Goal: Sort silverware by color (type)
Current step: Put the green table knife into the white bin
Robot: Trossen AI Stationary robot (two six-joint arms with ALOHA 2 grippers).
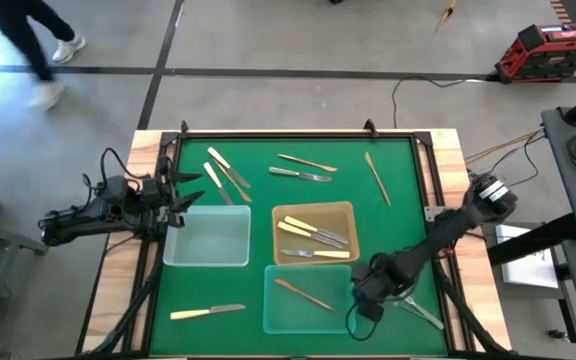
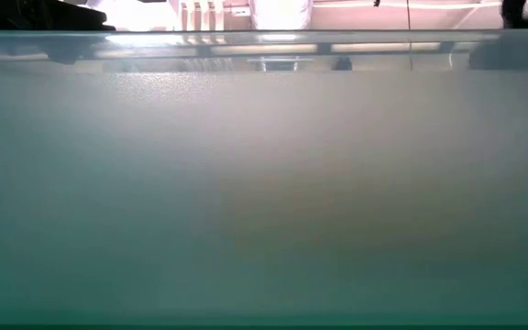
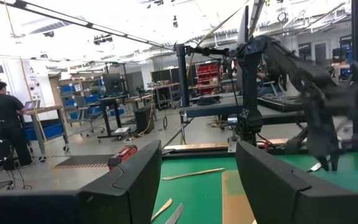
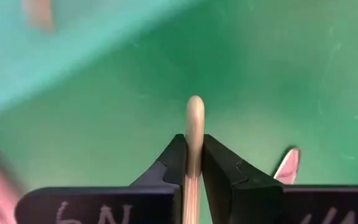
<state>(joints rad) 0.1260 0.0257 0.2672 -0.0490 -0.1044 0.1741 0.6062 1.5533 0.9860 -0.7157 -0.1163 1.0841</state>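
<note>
Loose silverware lies on the far half of the green mat: cream-handled knives, a silver piece and gold pieces. Another cream-handled knife lies near the front left. The amber tray holds cream-handled pieces, and the near translucent tray holds a copper piece. My right gripper is beside that tray's right side, shut on a slim cream-coloured piece. My left gripper waits open at the left edge. My right gripper pinches a slim cream-coloured handle between its two fingers. The piece runs along the fingers, and its rounded end sticks out past the fingertips toward the mat. Its other end is hidden behind the gripper.
A second translucent tray sits at the left centre. Silver pieces lie on the mat by the right gripper. The low view is filled by a tray wall. A person walks on the floor beyond the far left corner.
</note>
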